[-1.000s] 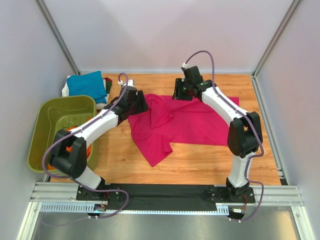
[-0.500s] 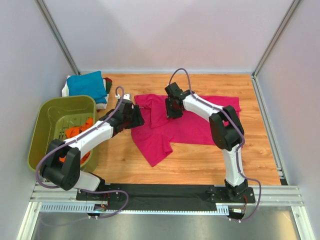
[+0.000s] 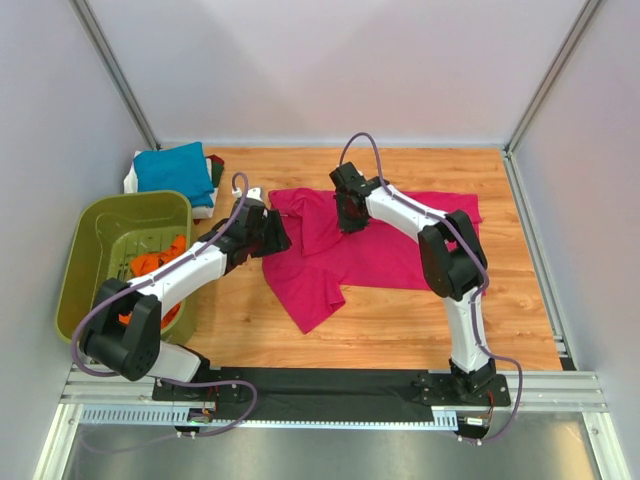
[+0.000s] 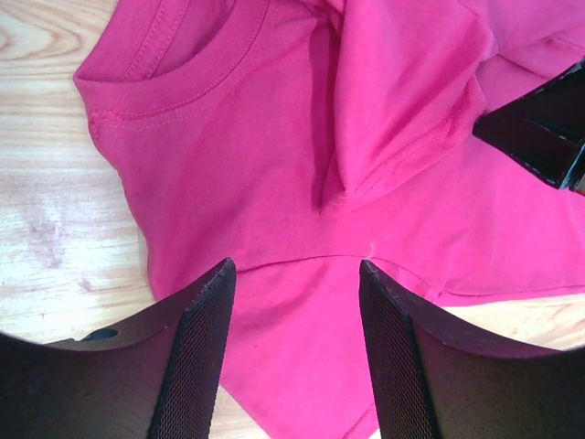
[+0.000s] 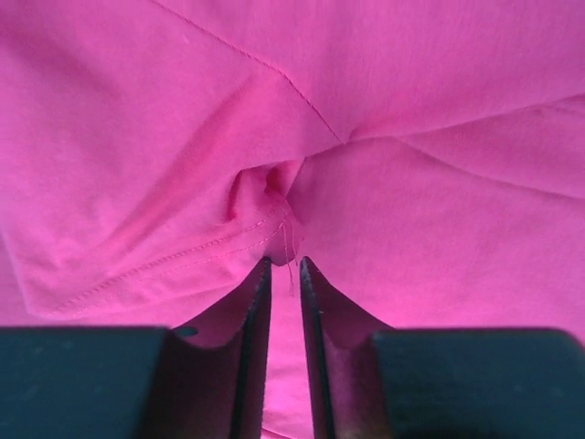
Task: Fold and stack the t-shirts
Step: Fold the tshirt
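right wrist: right gripper (image 5: 281, 274) jaws nearly together, pinching a puckered hem fold of the magenta t-shirt (image 5: 411, 110). left wrist: left gripper (image 4: 292, 357) jaws wide apart over the cloth below its collar, holding nothing. magenta t-shirt lies rumpled on the wooden table (image 3: 400, 330).

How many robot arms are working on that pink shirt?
2. The left arm reaches the pink shirt at its left side; the right arm bends down onto its far half. No others seem hidden.

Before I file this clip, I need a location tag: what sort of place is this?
Likely a robot lab cell: white panel walls, aluminium frame posts, two arms bolted at a wooden table.
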Tool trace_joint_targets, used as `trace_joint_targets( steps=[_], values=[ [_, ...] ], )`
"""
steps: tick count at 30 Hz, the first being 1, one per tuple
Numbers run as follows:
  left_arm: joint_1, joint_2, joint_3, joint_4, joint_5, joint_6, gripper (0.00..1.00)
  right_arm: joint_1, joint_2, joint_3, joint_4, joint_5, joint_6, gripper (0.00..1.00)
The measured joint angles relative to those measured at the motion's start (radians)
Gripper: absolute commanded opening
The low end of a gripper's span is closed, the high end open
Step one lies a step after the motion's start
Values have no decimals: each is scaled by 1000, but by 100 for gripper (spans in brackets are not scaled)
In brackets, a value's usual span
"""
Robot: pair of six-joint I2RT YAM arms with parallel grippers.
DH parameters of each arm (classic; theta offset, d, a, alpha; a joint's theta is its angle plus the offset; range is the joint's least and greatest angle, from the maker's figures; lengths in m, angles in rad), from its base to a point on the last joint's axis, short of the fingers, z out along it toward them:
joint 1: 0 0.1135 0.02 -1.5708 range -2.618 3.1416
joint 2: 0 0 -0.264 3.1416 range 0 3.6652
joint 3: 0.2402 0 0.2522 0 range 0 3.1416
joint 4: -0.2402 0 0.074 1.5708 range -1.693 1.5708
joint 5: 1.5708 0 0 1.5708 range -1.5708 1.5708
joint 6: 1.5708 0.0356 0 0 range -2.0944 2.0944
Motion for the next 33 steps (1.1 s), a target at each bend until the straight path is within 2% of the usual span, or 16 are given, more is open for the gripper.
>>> trace_joint_targets(
  steps=[5,8,9,16,24,33],
  values=[
    [0,0,0,7,14,0,63,0,16,34,9,4,-8,16],
    [0,0,0,14,26,0,61,0,22,34,14,1,-12,2],
    [0,0,-1,16,30,-1,61,0,26,34,16,-3,-14,0],
    [0,25,-11,47,63,-9,59,-1,19,24,28,21,-14,0],
    [-5,103,-11,117,119,-42,59,-46,-122,-38,35,38,12,0],
    [-69,245,33,186,164,-86,56,-79,-151,-81,45,31,46,0]
  ],
)
